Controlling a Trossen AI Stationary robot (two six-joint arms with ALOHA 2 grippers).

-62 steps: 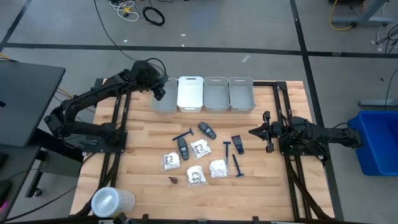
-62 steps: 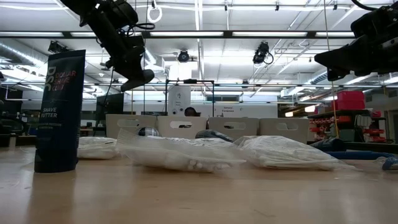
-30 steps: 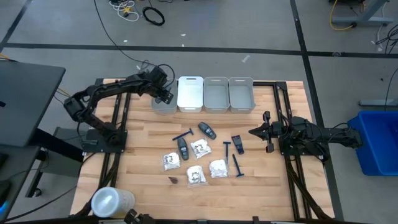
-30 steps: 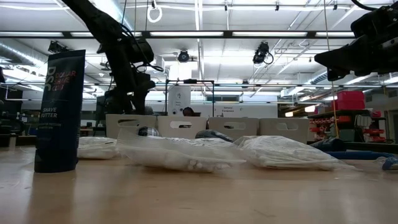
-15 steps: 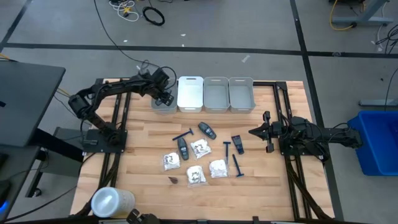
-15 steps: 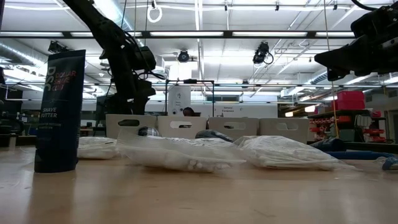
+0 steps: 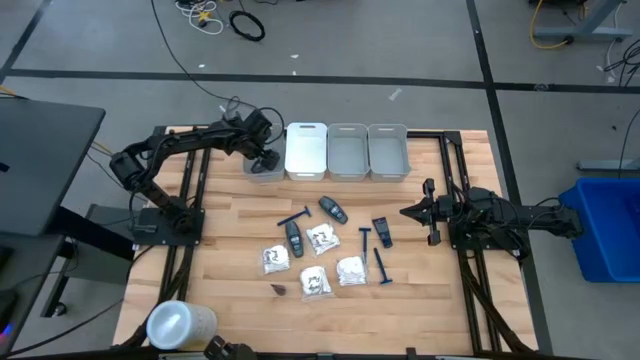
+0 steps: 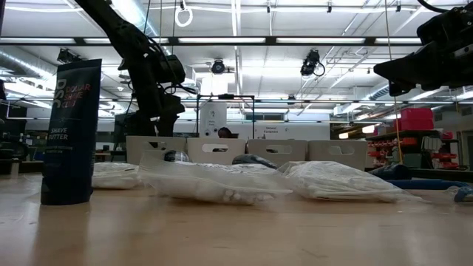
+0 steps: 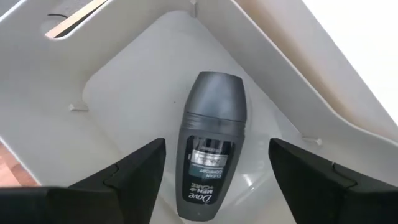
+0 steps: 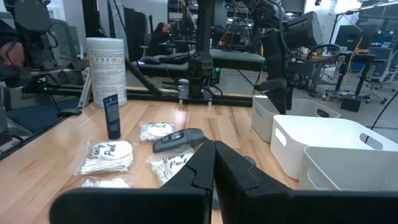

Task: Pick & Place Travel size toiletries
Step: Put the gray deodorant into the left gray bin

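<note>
At the high view's upper left, the left gripper fingers spread wide over a dark grey oval deodorant roll-on lying in the leftmost grey plastic bin; the right gripper waits at right, fingers pressed together.

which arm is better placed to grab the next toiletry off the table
Probably the right. The right gripper hangs shut beside the pile, close to the dark tube and blue razor. The left gripper is open down in the leftmost bin, over the deodorant lying there, farther from the pile.
</note>
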